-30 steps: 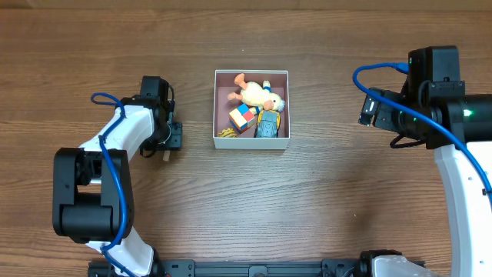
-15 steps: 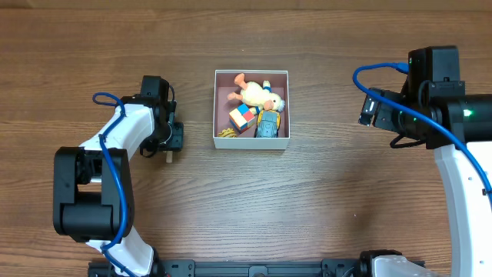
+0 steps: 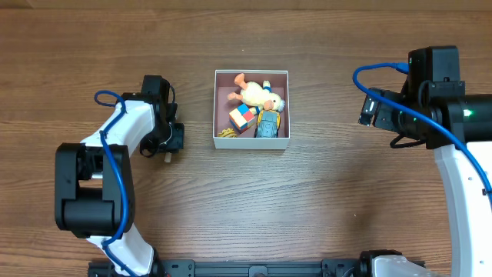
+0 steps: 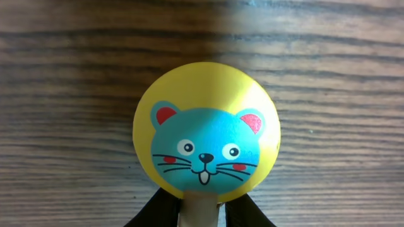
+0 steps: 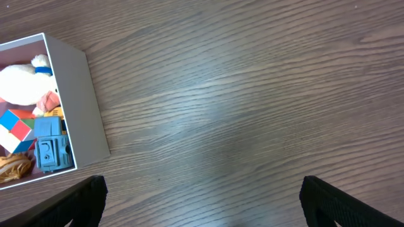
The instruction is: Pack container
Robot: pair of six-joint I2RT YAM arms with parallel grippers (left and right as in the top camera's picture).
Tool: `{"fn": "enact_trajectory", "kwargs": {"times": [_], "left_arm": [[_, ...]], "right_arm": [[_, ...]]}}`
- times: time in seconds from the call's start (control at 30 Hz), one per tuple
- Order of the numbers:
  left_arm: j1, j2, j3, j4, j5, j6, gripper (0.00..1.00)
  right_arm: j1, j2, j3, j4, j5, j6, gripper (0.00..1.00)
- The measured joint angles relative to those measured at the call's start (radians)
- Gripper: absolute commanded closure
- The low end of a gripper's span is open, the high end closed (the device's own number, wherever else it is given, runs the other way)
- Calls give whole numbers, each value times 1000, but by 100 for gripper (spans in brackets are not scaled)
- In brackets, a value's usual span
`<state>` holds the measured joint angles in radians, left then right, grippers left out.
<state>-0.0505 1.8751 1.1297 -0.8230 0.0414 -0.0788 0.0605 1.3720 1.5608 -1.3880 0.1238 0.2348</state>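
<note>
L tool (image 4: pixel 201 211) clenched on stick of yellow cat-face paddle (image 4: pixel 207 135). Container (image 3: pixel 251 144) sits at its 3 o'clock on worktop (image 3: pixel 307 208), already crowded; R tool (image 5: pixel 202 189) released, empty. Lift enough to clear near wall, then lay paddle flat atop toys (image 3: pixel 257 94), not edgewise.

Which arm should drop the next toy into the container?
Left: the left gripper holds the yellow cat-face paddle near the container. The right gripper is open and empty.

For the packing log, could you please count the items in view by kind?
Container: 1
Plush duck: 1
Colourful cube: 1
Blue toy: 1
Tan item, kind unclear: 1
Cat-face paddle: 1
Total: 6
</note>
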Motion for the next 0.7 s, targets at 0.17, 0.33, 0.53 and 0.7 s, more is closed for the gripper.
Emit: {"fn": "enact_trajectory", "kwargs": {"times": [0.17,0.33,0.53,0.7], "left_arm": [[0,26,45,-59,11,0,73],[0,39,160,-141,15,0,73],[-8,39,336,-216,19,0,73],[-42,39,448,-277,19,0,75]], "right_arm": [[0,0,0,0,0,0,0],[0,0,0,0,0,0,0],[0,0,0,0,0,0,0],[0,0,0,-1,0,0,0]]}}
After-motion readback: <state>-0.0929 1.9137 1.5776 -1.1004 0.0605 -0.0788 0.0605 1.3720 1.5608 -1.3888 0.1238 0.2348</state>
